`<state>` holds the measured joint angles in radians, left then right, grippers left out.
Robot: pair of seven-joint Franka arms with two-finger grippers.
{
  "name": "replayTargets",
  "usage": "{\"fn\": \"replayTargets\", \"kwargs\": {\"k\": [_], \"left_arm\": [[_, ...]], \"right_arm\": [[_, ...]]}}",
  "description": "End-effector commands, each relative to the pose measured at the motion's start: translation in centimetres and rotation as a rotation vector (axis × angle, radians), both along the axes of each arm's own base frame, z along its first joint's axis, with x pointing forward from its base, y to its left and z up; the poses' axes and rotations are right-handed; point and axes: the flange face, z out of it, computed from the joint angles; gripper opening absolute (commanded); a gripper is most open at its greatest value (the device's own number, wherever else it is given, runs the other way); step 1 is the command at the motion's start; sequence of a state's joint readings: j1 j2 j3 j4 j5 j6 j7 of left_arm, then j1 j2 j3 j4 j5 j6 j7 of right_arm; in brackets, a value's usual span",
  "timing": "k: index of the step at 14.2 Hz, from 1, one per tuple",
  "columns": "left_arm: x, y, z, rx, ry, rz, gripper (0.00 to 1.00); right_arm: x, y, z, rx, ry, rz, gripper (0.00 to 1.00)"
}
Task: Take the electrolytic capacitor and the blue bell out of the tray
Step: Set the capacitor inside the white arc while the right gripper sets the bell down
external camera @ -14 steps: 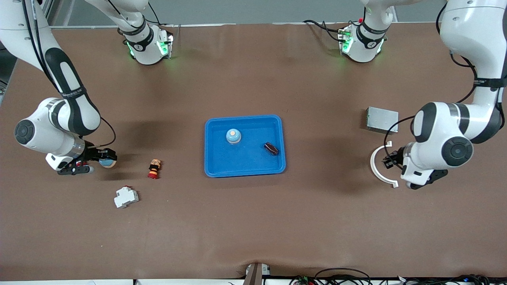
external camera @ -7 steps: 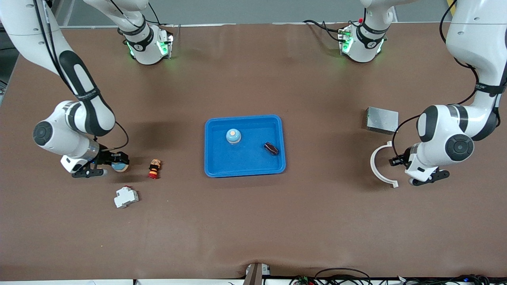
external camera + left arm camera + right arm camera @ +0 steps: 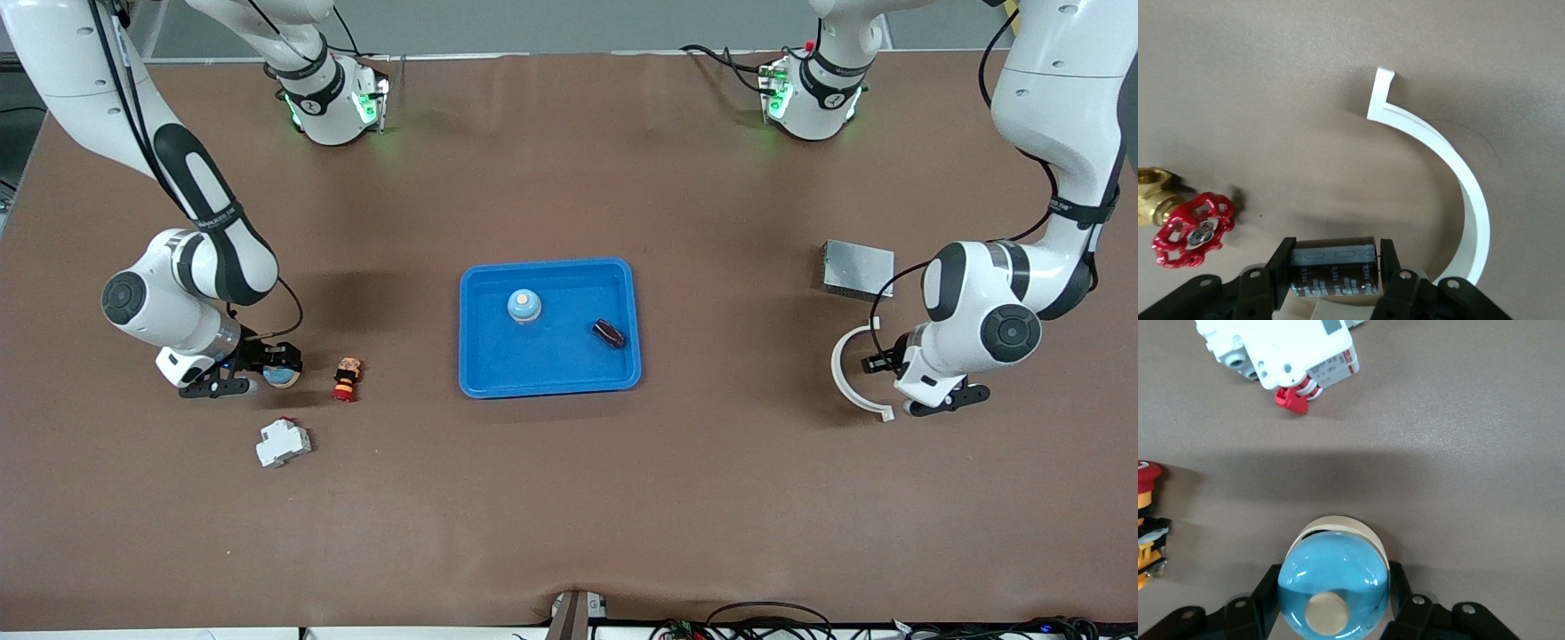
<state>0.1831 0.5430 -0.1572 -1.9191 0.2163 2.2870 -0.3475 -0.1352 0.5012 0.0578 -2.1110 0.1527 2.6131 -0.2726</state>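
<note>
Two bells, two capacitors — one of each in the tray, one of each gripped.
One blue tray mid-table holds a bell and a capacitor, apart. Right gripper clamps the second bell, over the table beside one red pushbutton — one white breaker lies nearer the camera. Left gripper grips the second capacitor over one white curved strip.

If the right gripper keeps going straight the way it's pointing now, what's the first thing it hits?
Unclear: the right gripper, shut on the blue bell, is over the table, but the line it points along, and so what it would hit first, can't be made out for sure.
</note>
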Motion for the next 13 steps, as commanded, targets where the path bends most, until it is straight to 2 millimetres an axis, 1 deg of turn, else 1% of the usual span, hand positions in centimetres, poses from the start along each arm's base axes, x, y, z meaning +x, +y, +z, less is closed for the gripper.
{"fn": "replayTargets", "kwargs": {"k": [1, 2, 3, 4, 5, 6, 7, 8, 9, 10, 11, 12, 13], "left_arm": [[0.3, 0.3, -0.2, 0.002, -0.022, -0.024, 0.62], [0.4, 0.4, 0.2, 0.003, -0.028, -0.023, 1.00], [0.5, 0.3, 0.8, 0.005, -0.033, -0.023, 1.00], [0.7, 0.2, 1.7, 0.010, -0.046, -0.014, 1.00], [0.9, -0.5, 2.7, 0.010, -0.059, -0.019, 1.00], [1.1, -0.7, 4.2, 0.013, -0.071, -0.019, 1.00], [1.1, -1.2, 5.2, 0.011, -0.064, -0.016, 1.00], [1.4, -2.6, 6.5, 0.006, -0.061, -0.014, 1.00], [1.4, -4.4, 7.4, 0.005, -0.051, 0.008, 1.00], [1.3, -6.5, 8.3, 0.007, -0.045, 0.046, 1.00], [1.2, -9.1, 8.9, 0.002, -0.048, 0.092, 1.00], [1.0, -11.6, 9.2, -0.005, -0.056, 0.149, 1.00], [0.6, -14.3, 9.3, -0.012, -0.061, 0.216, 1.00]], "right_arm": [[0.0, -0.6, -1.5, 0.002, 0.011, -0.021, 0.73], [0.1, -1.0, -1.6, -0.001, 0.002, -0.028, 1.00], [0.1, -0.8, -1.6, -0.002, -0.001, -0.025, 1.00], [0.2, -0.7, -1.6, -0.001, -0.001, -0.024, 1.00], [0.4, -0.6, -1.0, 0.000, -0.004, -0.026, 1.00], [0.5, -0.5, -0.4, 0.002, -0.002, -0.024, 1.00], [0.9, -0.4, 1.2, 0.010, 0.013, -0.023, 1.00], [1.6, -0.4, 3.5, 0.024, 0.048, -0.047, 1.00], [2.3, 0.2, 6.0, 0.032, 0.102, -0.081, 1.00], [3.2, 1.2, 8.8, 0.012, 0.148, -0.110, 1.00], [3.8, 2.1, 11.6, -0.029, 0.188, -0.166, 1.00], [4.5, 4.2, 14.6, -0.081, 0.211, -0.200, 1.00], [4.8, 7.0, 16.9, -0.108, 0.229, -0.222, 1.00]]}}
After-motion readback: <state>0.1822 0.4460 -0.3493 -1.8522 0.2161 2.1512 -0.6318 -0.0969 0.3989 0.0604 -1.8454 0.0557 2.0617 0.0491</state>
